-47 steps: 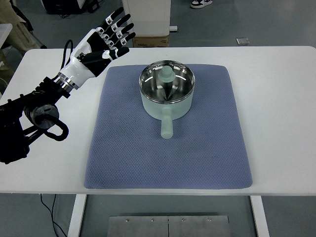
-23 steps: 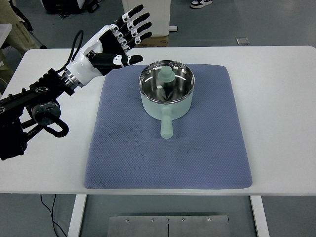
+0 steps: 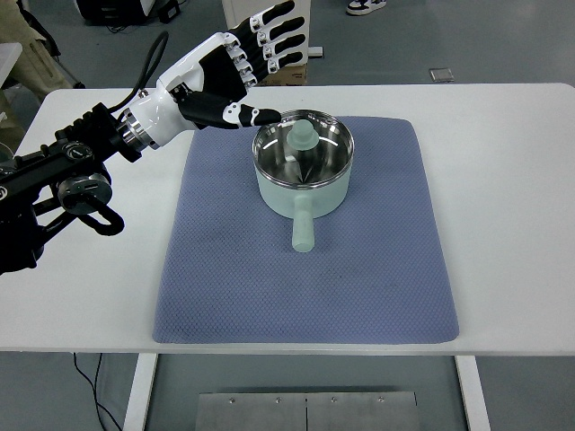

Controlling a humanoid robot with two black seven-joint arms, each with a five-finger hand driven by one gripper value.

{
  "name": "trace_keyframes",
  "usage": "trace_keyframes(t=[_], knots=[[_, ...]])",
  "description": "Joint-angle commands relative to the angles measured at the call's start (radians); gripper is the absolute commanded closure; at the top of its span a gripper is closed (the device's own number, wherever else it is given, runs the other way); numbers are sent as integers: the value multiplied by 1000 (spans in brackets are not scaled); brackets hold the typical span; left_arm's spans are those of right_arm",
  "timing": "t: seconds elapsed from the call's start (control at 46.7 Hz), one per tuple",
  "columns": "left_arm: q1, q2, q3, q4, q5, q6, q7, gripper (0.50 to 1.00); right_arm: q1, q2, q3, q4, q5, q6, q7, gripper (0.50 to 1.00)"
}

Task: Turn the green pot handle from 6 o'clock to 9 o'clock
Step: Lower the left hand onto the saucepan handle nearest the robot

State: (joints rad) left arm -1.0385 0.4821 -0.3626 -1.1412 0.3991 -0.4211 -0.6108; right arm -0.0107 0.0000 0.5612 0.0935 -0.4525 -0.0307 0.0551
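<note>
A pale green pot (image 3: 304,171) with a shiny steel inside stands on the blue-grey mat (image 3: 305,269), toward its far half. Its stubby handle (image 3: 304,229) points toward the near edge, at 6 o'clock. A green knob (image 3: 304,136) shows inside the rim. My left hand (image 3: 247,67) hovers up and to the left of the pot, open with fingers spread, thumb tip close to the pot's far-left rim. It holds nothing. The right arm is out of view.
The white table (image 3: 512,197) carries the mat. My left forearm and its black cables (image 3: 81,193) lie across the table's left side. A cardboard box (image 3: 274,74) and floor show beyond the far edge.
My left hand has travelled right and farther away, from over the table's left part to just beside the pot's far-left rim. The pot and its handle have not moved.
</note>
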Motion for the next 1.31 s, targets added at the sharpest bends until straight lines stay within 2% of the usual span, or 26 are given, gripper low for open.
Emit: trace_keyframes(t=[0.0,0.449,0.856,1.284], knots=[[-12,6,1,-22,13,2,0,500,0,0,0,0,0,0,0,500],[-64,20,2,-77,197,36,0,500,0,0,0,0,0,0,0,500],[-95,18,5,-129,366,36,0,500,0,0,0,0,0,0,0,500],[-126,3,14,-134,535,38,0,500,0,0,0,0,0,0,0,500]])
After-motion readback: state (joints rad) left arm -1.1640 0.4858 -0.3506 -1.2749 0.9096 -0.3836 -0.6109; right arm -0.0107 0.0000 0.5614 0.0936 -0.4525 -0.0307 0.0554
